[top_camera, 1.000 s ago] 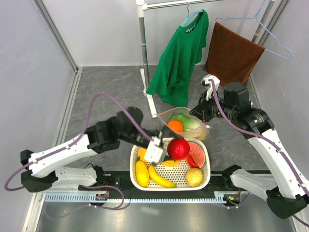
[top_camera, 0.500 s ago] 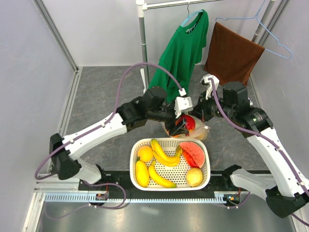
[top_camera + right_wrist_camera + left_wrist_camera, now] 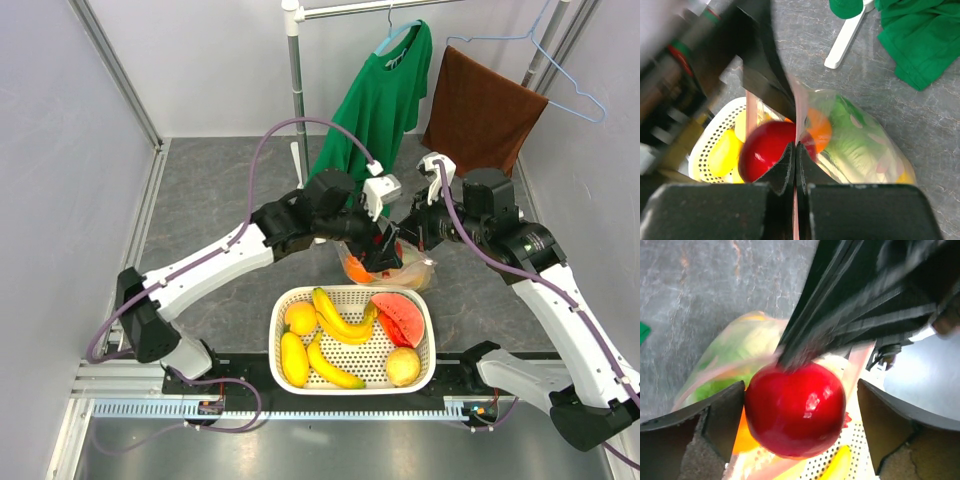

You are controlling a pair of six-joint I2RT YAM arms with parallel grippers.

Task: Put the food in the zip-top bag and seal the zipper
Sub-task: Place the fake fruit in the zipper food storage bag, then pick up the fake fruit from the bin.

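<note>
loading, we judge: right gripper point(image 3: 796, 150) pinches the zipper point(image 3: 798, 117), holding the zip-top bag point(image 3: 865, 145) open; left gripper point(image 3: 800, 415), spread, straddles a red apple point(image 3: 790, 405) above it. next: lift clear.

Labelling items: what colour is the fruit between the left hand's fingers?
Glossy red fruit; clearest in left wrist view.

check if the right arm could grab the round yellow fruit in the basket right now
Probably not yet: the right gripper is shut on the zip-top bag at its edge. The yellow fruit itself lies uncovered in the basket.
</note>
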